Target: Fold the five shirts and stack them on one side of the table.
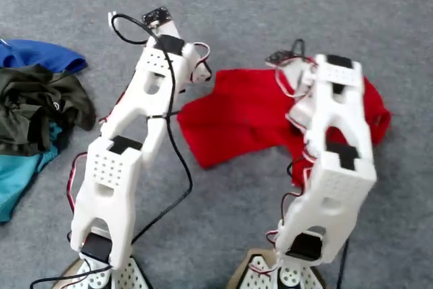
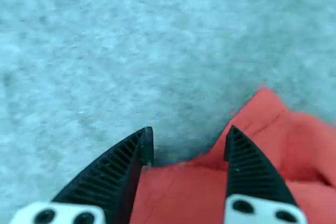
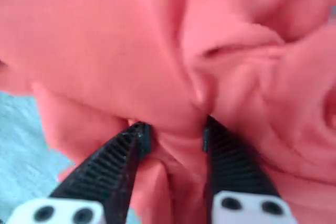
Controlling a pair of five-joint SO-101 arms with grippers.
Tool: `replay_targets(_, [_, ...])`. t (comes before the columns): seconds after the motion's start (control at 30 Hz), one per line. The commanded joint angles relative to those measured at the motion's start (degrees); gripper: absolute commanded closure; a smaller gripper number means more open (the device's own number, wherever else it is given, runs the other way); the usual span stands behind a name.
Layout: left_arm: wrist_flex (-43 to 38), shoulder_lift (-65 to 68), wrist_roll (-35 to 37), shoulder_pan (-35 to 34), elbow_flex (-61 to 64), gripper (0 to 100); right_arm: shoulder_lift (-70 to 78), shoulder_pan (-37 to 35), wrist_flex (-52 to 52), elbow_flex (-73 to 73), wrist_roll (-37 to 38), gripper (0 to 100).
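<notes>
Left claw (image 2: 190, 132) is sitting partly open right at the edge of the red shirt (image 1: 237, 116), one jaw over the bare grey counter (image 1: 270, 18) and the other over the cloth, up by the shirt's far left corner. Right claw (image 3: 174, 127) is down in the crumpled right-hand part of the same shirt, jaws parted with a ridge of fabric bunched between them. It doesn't look properly pinched to me. The shirt is spread out mid-counter between the two arms, fairly flat on the left and rumpled on the right. The pile of other shirts (image 1: 34, 113) (blue, dark olive, teal) is heaped at the left edge of the counter, well apart from it.

Handling-wise I'd guess this thing is light, soft and totally floppy, so it'll sag and wrinkle wherever it isn't held. That fuzzy counter probably drags on it too. Best bet looks like grabbing corners or the hem, one per claw, so it hangs straight. A flat single layer seems hard to get a jaw under, and a raised wrinkle is easier.
</notes>
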Motion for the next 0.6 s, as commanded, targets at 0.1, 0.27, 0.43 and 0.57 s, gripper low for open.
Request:
replay_targets(0.1, [-6.8, 0.0, 0.8, 5.5, -0.9, 77, -1.3, 7.4, -3.6, 0.4, 4.0, 81.3])
replay_targets(0.27, [-10.9, 1.1, 0.8, 9.7, -0.9, 77, -1.2, 7.3, -4.0, 0.6, 4.1, 81.3])
replay_targets(0.43, [-13.5, 2.9, 0.8, 10.1, -0.9, 77, -1.2, 7.3, -5.2, 0.7, 4.0, 81.3])
replay_targets(0.57, [-16.5, 5.6, 0.9, 9.7, -0.8, 77, -1.2, 7.3, -5.9, 0.7, 4.0, 81.3])
